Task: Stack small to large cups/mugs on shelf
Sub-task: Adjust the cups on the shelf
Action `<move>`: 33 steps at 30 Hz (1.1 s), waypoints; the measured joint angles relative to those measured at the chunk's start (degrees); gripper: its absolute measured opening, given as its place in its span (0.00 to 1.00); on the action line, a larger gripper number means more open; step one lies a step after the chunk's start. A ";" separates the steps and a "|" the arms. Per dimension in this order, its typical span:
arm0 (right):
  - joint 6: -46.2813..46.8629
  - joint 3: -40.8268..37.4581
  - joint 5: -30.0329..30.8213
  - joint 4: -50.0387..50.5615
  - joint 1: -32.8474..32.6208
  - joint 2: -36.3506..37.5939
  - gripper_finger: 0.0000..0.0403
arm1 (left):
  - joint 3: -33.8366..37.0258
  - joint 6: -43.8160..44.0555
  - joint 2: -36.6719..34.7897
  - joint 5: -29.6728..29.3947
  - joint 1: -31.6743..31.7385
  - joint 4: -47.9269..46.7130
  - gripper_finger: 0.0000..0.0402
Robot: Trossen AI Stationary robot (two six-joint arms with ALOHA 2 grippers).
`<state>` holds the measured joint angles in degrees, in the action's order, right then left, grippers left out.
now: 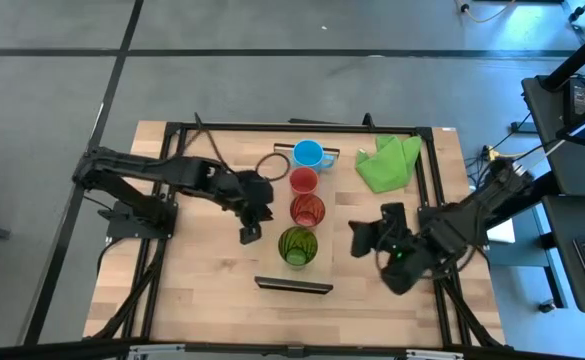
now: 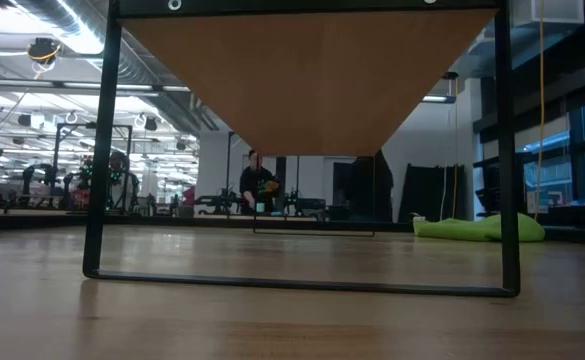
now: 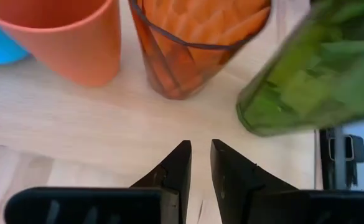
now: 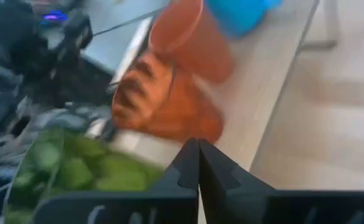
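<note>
On the shelf [image 1: 305, 180], running down the middle of the tabletop [image 1: 202, 280] in the high view, four cups stand in a row. The blue mug [image 1: 308, 153] sits at the far end, next the small red cup [image 1: 304, 181], then the red tumbler [image 1: 307, 210], and the green tumbler [image 1: 297, 245] closes the line at the near end. Each one stands just beside its neighbour, all upright, mouths open to the camera.

The left pincer [image 1: 249, 232] hovers just left of the shelf, level with the gap between the red tumbler and the green tumbler. Its fingers [image 3: 175, 171] are slightly parted and grasp nothing, pointing at bare wood below the tumblers.

The right pincer [image 1: 360, 238] sits on the other side of the row, near the green tumbler but apart from it. Its fingers [image 4: 185, 168] are clenched together, empty.

A green cloth [image 1: 388, 163] lies crumpled at the far right of the tabletop, well clear of the cups.
</note>
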<state>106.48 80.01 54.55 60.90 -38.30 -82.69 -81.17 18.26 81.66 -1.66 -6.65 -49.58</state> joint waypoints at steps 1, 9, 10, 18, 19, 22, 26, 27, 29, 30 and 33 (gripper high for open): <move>-1.57 -5.11 -0.01 -6.67 -0.48 2.64 0.00 | 0.68 -0.60 -1.62 0.00 0.01 -0.12 0.14; -14.00 -37.23 2.14 -51.62 -0.68 17.69 0.00 | 18.03 2.33 -17.15 7.04 4.04 15.98 0.14; -16.67 -38.75 1.14 -54.92 0.38 18.72 0.00 | 20.77 2.77 -18.15 9.34 4.86 19.80 0.14; -26.10 -40.53 -12.41 -59.96 11.39 20.95 0.00 | 34.16 8.53 -20.00 17.05 11.25 41.54 0.14; -27.45 -40.49 -13.68 -61.07 12.52 20.93 0.00 | 34.44 8.63 -20.04 17.66 11.81 42.74 0.14; -29.56 -40.42 -17.69 -63.32 15.46 20.84 0.00 | 34.50 8.61 -20.06 18.15 12.88 43.76 0.14; -29.71 -40.42 -23.64 -64.08 17.92 19.46 0.00 | 34.50 9.85 -20.04 17.64 13.63 43.89 0.14; -29.70 -40.42 -24.63 -64.54 18.25 19.06 0.00 | 34.50 10.16 -19.85 17.39 13.64 44.04 0.14; -29.83 -40.42 -26.31 -66.03 18.59 18.24 0.00 | 34.53 11.51 -19.60 16.45 13.61 44.17 0.14; -29.87 -40.42 -26.78 -66.70 18.69 17.73 0.00 | 34.54 12.12 -19.61 15.79 13.47 44.35 0.14; -30.33 -40.42 -27.34 -69.85 19.08 16.82 0.00 | 34.54 12.79 -19.64 14.06 12.90 45.27 0.14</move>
<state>76.15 39.59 27.20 -8.96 -19.22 -65.87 -46.63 31.05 62.02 12.40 6.26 -4.32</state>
